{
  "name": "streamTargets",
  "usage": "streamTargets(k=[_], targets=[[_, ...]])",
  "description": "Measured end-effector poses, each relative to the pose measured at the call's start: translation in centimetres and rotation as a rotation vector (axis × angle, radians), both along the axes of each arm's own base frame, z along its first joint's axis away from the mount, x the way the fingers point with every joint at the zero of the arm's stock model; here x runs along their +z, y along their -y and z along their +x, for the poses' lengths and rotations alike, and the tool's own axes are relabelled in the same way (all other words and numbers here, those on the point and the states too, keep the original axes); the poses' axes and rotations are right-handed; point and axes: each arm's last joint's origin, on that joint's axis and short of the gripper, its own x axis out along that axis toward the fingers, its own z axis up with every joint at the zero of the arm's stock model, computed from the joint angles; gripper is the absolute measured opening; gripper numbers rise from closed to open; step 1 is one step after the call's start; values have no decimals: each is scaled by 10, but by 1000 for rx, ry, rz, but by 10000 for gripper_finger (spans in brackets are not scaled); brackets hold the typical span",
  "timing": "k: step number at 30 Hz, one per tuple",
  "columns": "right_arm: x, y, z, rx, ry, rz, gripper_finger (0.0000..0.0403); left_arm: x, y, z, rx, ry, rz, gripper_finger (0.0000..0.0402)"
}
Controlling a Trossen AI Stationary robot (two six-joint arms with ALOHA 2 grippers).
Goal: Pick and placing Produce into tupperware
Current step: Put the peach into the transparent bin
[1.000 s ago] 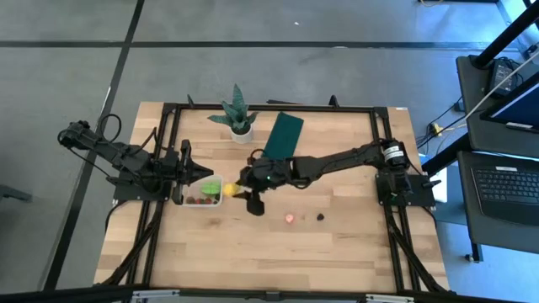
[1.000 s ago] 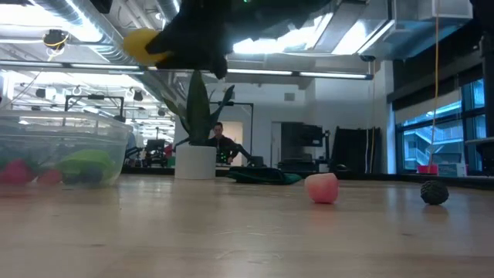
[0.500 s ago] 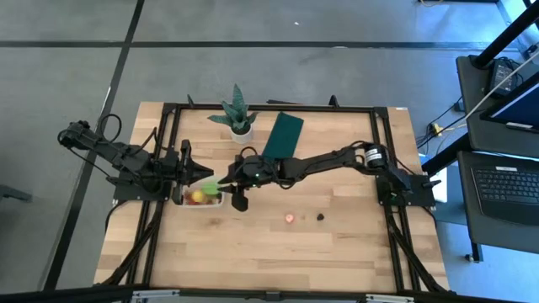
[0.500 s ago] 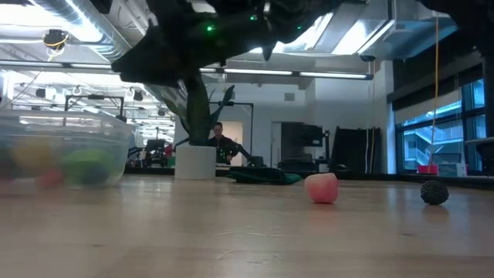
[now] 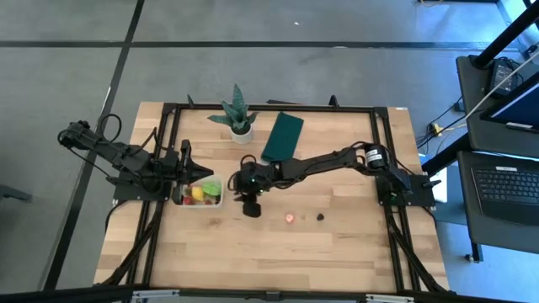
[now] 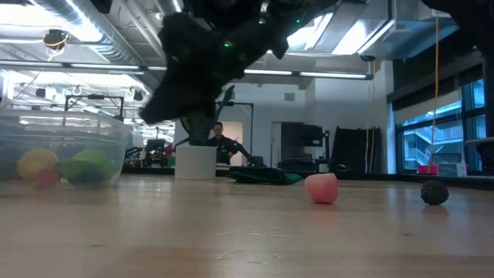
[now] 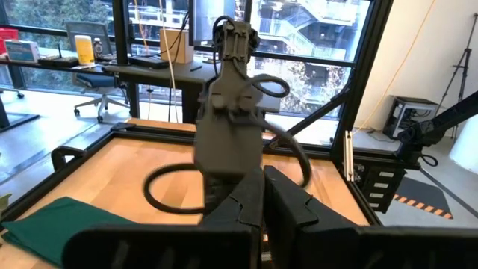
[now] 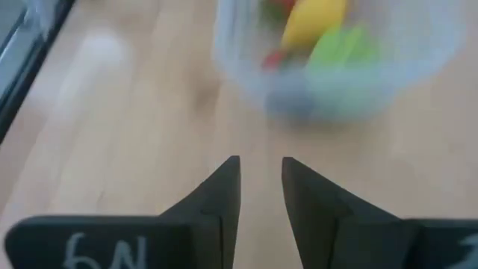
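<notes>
I have the right pincer [image 5: 250, 204] hanging just beside the tupperware [image 5: 202, 193], on the side facing the loose pieces. In the right wrist view its two dark fingers [image 8: 219, 196] stand a narrow gap apart with nothing between them, bare wood showing through the slot. So it is slightly spread and empty.

The tupperware [image 8: 336, 52] is loaded: I see the yellow piece [image 8: 312, 20] lying against the light green leafy piece [image 8: 342, 46], with red berry pieces [image 8: 275, 58] tucked beside them. From the low view the same heap shows through the clear wall [image 6: 65, 158], yellow [image 6: 35, 164] next to green [image 6: 91, 166].

Two pieces of produce are on the surface [image 5: 278, 244], away from the tupperware beyond the right pincer: a red berry piece [image 5: 289, 217] and, just past it, a small dark berry [image 5: 320, 216]. In the low view they sit well apart from each other, red [image 6: 322, 188] then dark [image 6: 434, 192].

The left pincer [image 5: 187, 171] waits at the tupperware's far edge from the right arm, high above the table; its fingers [image 7: 287, 205] look nearly pressed together in the left wrist view, holding nothing.

Beyond the tupperware stand a potted plant [image 5: 237, 112] and a dark green cloth [image 5: 282, 136].
</notes>
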Motion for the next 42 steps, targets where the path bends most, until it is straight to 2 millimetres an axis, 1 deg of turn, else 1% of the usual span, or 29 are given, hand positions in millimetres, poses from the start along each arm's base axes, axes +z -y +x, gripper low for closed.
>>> streamTargets(k=[5, 8, 10, 13, 17, 19, 21, 24, 26, 29, 32, 37, 39, 42], targets=[[-10, -5, -13, 64, -173, 50, 102, 0, 0, 0, 0, 0, 1, 17], [-12, -5, -16, 111, -214, 98, 107, 0, 0, 0, 0, 0, 1, 26], [-11, -6, -16, 122, -213, 111, 121, 0, 0, 0, 0, 0, 1, 33], [-10, -6, -15, 126, -205, 113, 160, 0, 0, 0, 0, 0, 2, 45], [-8, -6, -15, 114, -222, 125, 230, 0, 0, 0, 0, 0, 2, 62], [-5, -6, -18, 119, -268, 116, 264, 0, 0, 0, 0, 0, 1, 70], [3, -5, -22, 138, -347, 92, 291, 0, 0, 0, 0, 0, 1, 78], [16, -10, -32, 206, -463, 43, 316, 0, 0, 0, 0, 0, 0, 88], [24, -20, -41, 261, -554, -3, 324, 0, 0, 0, 0, 0, -1, 93], [32, -37, -53, 340, -632, -100, 327, 0, 0, 0, 0, 0, 0, 100], [30, -52, -66, 404, -730, -170, 327, 0, 0, 0, 0, 0, 0, 106], [22, -75, -78, 460, -793, -200, 327, 0, 0, 0, 0, 0, -1, 115], [20, -83, -80, 460, -787, -234, 327, 0, 0, 0, 0, 0, -1, 118], [15, -89, -81, 410, -779, -351, 327, 0, 0, 0, 0, 0, -1, 122]])
